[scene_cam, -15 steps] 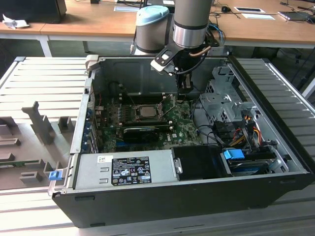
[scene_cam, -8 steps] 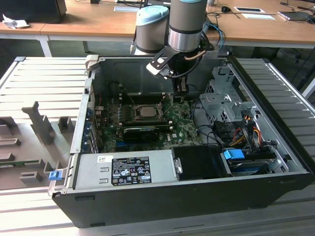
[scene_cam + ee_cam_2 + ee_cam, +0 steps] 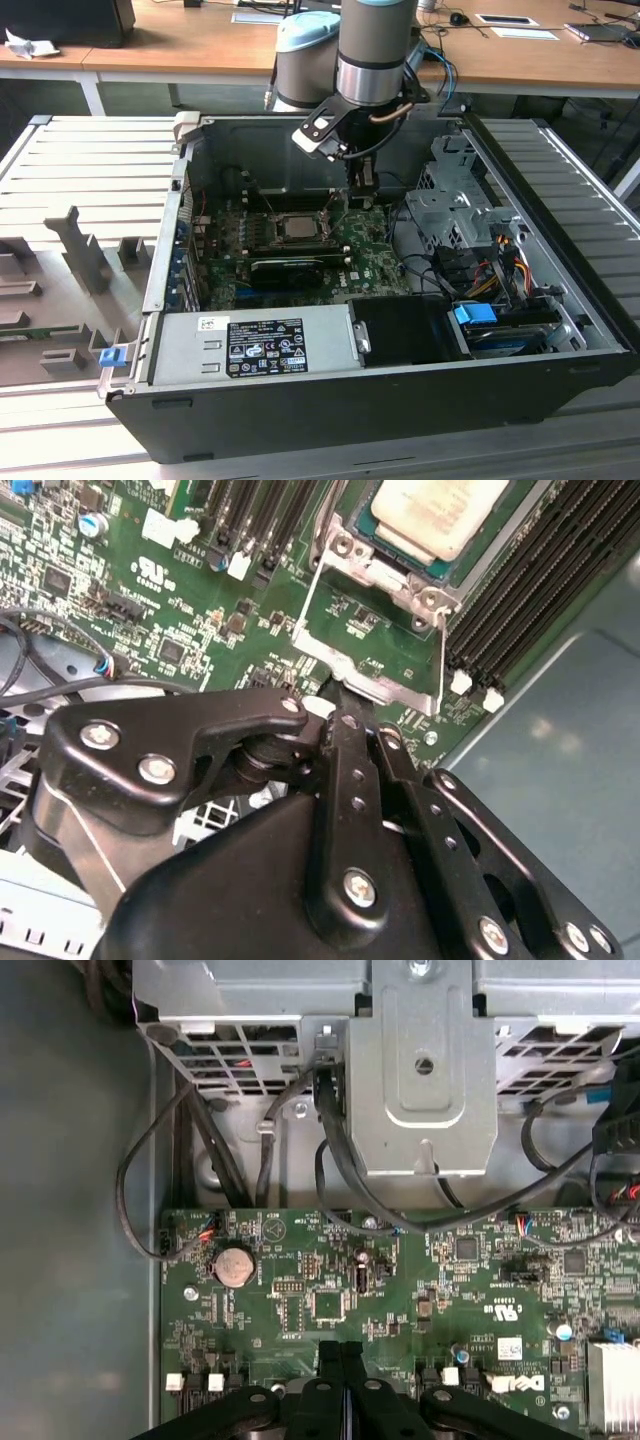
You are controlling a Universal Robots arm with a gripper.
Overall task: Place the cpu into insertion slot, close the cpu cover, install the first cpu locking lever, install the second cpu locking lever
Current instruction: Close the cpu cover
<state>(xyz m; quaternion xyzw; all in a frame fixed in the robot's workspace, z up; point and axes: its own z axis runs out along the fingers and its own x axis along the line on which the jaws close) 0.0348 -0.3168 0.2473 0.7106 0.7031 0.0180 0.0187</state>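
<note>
While the small pale silver-grey square cpu (image 3: 295,228) is seated in the dark silver-rimmed insertion slot (image 3: 352,550) | thin silvery windowed cpu cover (image 3: 370,675) is swung open, free edge pointed away from the cpu toward the black metal pincer (image 3: 362,188); square, no long axis | pincer is pressed closed at that edge, nothing seen between its tips | cover-closing judged in hand: edge to be tipped back over the cpu.

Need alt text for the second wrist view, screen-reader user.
The black gripper, fingers closed together, has its tips at the near edge of the cpu cover, which is swung open so the green motherboard shows through its window. Beyond it, the cpu sits in the insertion slot, flanked by black memory slots.
</note>
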